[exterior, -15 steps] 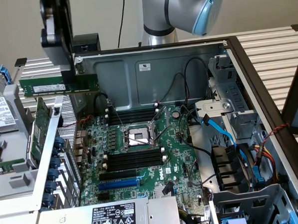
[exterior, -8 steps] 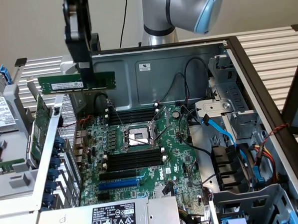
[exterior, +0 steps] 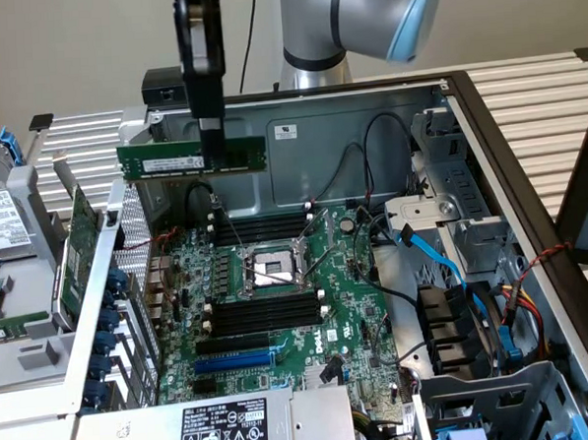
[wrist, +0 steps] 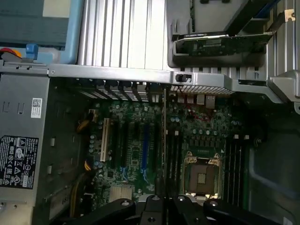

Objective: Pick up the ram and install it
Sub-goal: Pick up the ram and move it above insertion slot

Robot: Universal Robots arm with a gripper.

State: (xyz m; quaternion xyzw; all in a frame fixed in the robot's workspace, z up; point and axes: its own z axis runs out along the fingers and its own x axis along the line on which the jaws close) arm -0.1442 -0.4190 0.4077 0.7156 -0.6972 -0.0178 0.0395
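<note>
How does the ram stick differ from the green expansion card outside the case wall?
The ram hangs in the air above the open case, clamped in the gripper; the expansion card rests outside the case wall. The ram is a narrow strip held level; the expansion card is broader and stands steeply tilted. Both are green circuit boards.

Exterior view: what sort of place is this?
Probably a computer assembly or repair bench: an opened PC case with its motherboard exposed, on a slatted table, the claw holding the ram above.
</note>
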